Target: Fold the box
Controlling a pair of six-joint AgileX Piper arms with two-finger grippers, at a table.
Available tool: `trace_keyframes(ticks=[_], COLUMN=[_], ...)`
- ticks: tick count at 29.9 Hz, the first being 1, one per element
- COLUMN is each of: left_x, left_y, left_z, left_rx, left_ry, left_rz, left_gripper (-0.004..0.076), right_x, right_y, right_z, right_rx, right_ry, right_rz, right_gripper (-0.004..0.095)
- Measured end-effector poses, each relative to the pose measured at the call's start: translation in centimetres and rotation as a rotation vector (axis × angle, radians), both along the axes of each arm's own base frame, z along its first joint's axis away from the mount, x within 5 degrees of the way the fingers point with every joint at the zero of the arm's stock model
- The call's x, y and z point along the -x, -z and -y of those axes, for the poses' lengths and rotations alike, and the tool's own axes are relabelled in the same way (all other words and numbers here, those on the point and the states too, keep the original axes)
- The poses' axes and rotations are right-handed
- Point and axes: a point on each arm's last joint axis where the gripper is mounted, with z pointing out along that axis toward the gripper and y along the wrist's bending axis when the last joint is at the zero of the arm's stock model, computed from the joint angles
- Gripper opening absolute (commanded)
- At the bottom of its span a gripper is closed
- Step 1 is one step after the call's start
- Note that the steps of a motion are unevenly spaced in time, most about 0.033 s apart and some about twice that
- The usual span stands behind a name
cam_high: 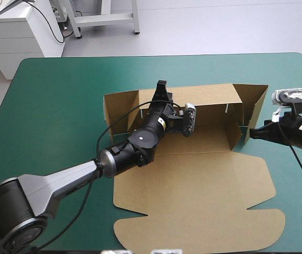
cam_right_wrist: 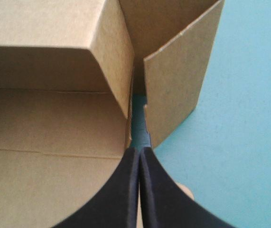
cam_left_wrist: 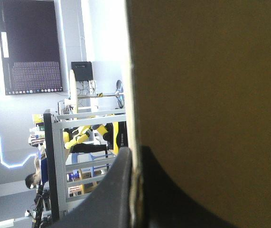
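Box (cam_high: 193,196) sits centre to lower right of the high view on the teal-green cover (cam_high: 55,106). The sheet's near edge is almost at the frame bottom. Lid panel lies flat toward the bottom of the frame. Far wall (cam_high: 203,98) is raised across the upper middle, with end walls up at both ends. The right one has an outer flap (cam_high: 254,103) angled outward.

Left gripper (cam_high: 162,89) comes in from lower left and reaches across the tray floor to the far wall's top edge, slightly left of its middle. In the left wrist view the black fingers (cam_left_wrist: 118,190) pinch the board edge, sheet sandwiched between them.

Right gripper (cam_high: 249,132) is at mid right of the high view, outside the tray, tip at the right end wall. In the right wrist view its jaws are pressed together into one point, with nothing visible between them. The tip points at the narrow slot between end wall and outer flap, and the cover shows through that slot. Can't tell if the tip touches board.
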Motion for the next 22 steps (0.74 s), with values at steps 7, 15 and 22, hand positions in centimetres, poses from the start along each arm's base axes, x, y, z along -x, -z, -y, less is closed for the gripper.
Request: trace_keyframes(ticks=[7, 15, 22], left_x=[0.6, 0.6, 0.9], left_y=[0.1, 0.2, 0.8], left_z=[0.9, 0.9, 0.9], left_rx=[0.017, 0.015, -0.022], left_ry=[0.025, 0.021, 0.029], left_rz=[0.019, 0.021, 0.031], left_gripper=[-0.0008, -0.0008, -0.0008], right_x=[-4.5, -11.3, -16.6], right_y=[-1.8, -3.5, -1.9], right_z=[0.7, 1.5, 2.0], right_rx=[0.025, 0.021, -0.004], right_ry=[0.0, 0.0, -0.018], right_rz=[0.054, 0.078, -0.028], right_gripper=[-0.0019, -0.002, -0.0021])
